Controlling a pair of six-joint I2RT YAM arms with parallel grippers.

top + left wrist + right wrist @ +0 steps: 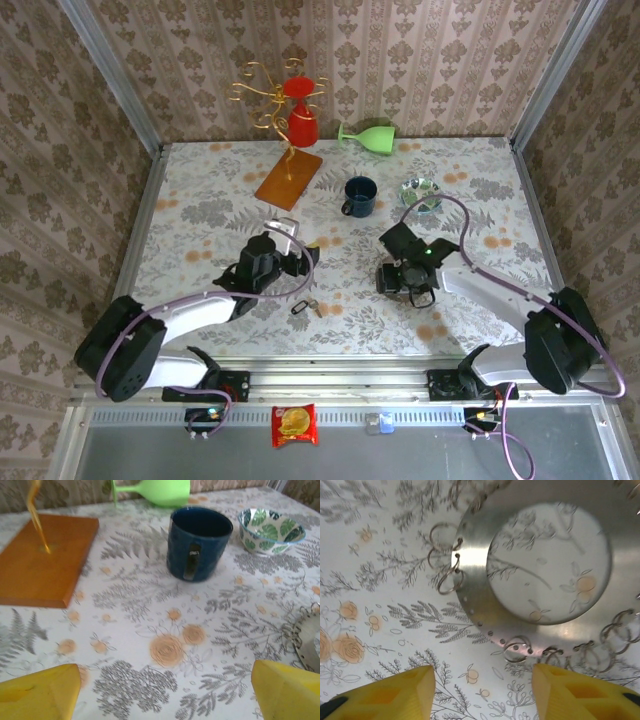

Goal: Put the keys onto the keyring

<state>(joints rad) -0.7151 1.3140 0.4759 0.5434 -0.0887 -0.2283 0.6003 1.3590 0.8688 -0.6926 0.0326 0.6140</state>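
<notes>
The keyring is a large flat silvery washer with a wide hole, lying on the floral cloth. Small wire rings hang from holes along its rim. My right gripper hovers open just above its near edge, yellow fingers wide apart with nothing between them. In the top view the right gripper covers the keyring. The keys, small and dark-headed, lie on the cloth near the front, below my left gripper. The left gripper is open and empty, and the keyring's edge shows to its right.
A dark blue mug and a small leaf-patterned bowl stand behind the grippers. Further back are a wooden-based gold wire stand, a red cup and a tipped green goblet. A snack packet lies off the table's front.
</notes>
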